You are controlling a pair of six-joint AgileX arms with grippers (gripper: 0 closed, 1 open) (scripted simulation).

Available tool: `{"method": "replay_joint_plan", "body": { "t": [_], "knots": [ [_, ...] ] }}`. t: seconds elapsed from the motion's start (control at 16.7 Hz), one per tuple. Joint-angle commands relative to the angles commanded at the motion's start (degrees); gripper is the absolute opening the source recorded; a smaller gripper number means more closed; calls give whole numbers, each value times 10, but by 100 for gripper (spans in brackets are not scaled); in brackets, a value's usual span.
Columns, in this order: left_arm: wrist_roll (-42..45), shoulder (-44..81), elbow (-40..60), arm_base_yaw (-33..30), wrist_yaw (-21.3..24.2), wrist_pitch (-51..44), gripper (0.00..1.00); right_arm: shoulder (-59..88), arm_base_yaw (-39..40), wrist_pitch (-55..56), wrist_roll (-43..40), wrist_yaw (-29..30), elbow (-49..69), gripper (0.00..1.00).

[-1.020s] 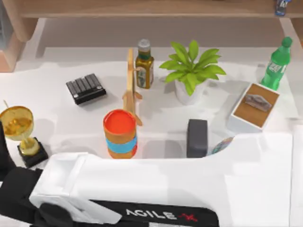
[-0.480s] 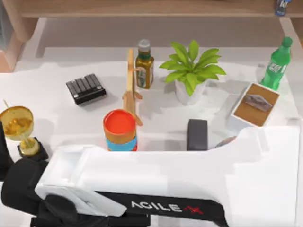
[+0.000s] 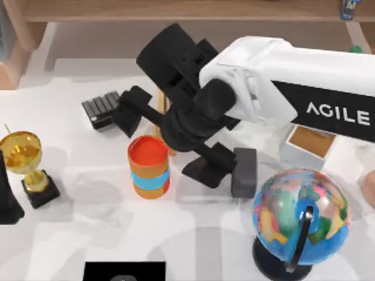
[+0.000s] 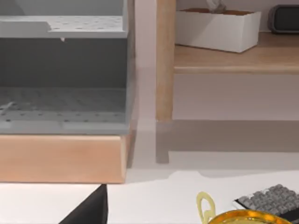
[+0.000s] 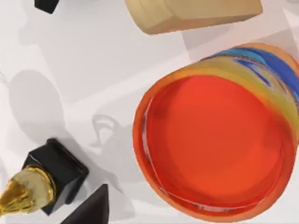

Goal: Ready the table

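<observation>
The white table (image 3: 199, 246) carries several objects. My right arm reaches in from the right, and its black gripper (image 3: 168, 139) hangs open over the middle, just above and behind the orange cup with a blue band (image 3: 149, 167). The right wrist view looks straight down into that cup (image 5: 215, 144), with one black fingertip (image 5: 88, 210) at the picture's edge. Nothing is between the fingers. My left arm (image 3: 8, 202) stays parked at the table's left edge beside a gold trophy (image 3: 24, 161). A fingertip (image 4: 88, 210) of the left gripper appears in the left wrist view.
A globe (image 3: 299, 219) stands front right, a black box (image 3: 244, 171) beside the right gripper, a black keypad (image 3: 99, 109) back left, a brown-topped white box (image 3: 310, 141) right. A wooden stand (image 5: 191, 14) sits behind the cup. The wooden shelf unit (image 4: 163, 60) runs along the back.
The right arm, which lay across the front of the table, has swung up and back over the middle. The globe and the front of the table now show.
</observation>
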Motion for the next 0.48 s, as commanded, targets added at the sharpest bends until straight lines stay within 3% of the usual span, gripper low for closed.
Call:
{"method": "replay_joint_plan", "body": {
  "t": [0.48],
  "knots": [
    [0, 0, 0, 0, 0, 0, 100, -158, -390, 453, 52, -137, -209, 100]
  ]
}}
